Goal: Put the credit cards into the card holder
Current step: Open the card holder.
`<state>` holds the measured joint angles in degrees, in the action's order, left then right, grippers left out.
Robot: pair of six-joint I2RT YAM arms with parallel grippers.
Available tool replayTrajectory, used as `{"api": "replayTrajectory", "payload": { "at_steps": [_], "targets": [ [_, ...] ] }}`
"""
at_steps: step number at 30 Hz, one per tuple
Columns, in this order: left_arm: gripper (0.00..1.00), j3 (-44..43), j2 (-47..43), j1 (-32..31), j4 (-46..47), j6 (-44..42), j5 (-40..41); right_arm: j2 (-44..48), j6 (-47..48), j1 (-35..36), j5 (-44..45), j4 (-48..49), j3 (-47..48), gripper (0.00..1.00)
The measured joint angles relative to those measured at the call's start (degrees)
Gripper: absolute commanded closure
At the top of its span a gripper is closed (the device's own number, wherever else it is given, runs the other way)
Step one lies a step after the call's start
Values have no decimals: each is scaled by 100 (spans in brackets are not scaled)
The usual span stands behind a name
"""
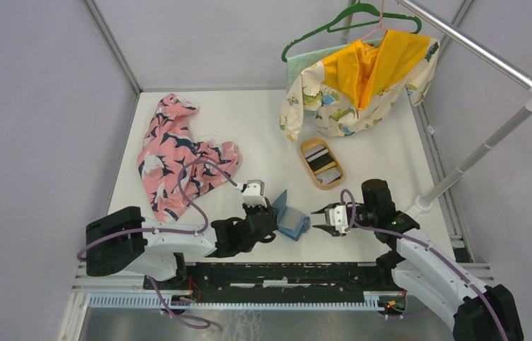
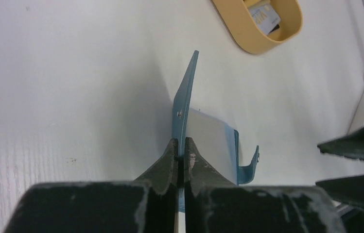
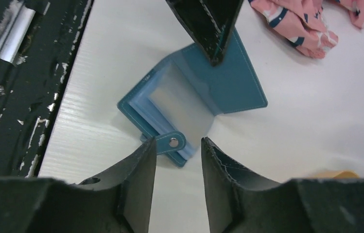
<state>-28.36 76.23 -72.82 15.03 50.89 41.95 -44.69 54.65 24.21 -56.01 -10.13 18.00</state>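
Two arms share one white bench (image 1: 263, 128). Two garments are the biggest things on it. One pink printed garment (image 1: 170, 156) lies crumpled at the far left, and one dinosaur-print garment (image 1: 334, 106) with a yellow lining hangs on a green hanger (image 1: 351, 20) at the far right. One tan oval tray (image 2: 242, 34) lies between that garment and the right arm. It holds the credit cards (image 1: 323, 166), dark ones and a paler one, though we cannot count them surely. One teal card holder (image 3: 238, 87) lies open near the front edge, between the two grippers. The left gripper (image 2: 182, 150) has its fingers clamped on one cover and holds it upright, while the other half, with clear sleeves, lies flat. The right gripper (image 3: 179, 145) has its fingers apart, and the holder's snap tab (image 3: 170, 142) sits just before the gap between them.
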Motion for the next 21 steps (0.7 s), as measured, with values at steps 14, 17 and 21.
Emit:
{"api": "replayTrajectory", "payload": {
  "at_steps": [14, 17, 21],
  "targets": [
    [98, -719, 647, -7, -640, 1469, 424, -422, 33, 505, -31, 197, -188, 87],
    [98, -763, 704, -7, -636, 1508, 422, -603, 114, 697, 181, 216, -188, 88],
    [98, -780, 780, -7, -634, 1510, 417, -748, 116, 848, 437, 306, -188, 90]
  ]
}}
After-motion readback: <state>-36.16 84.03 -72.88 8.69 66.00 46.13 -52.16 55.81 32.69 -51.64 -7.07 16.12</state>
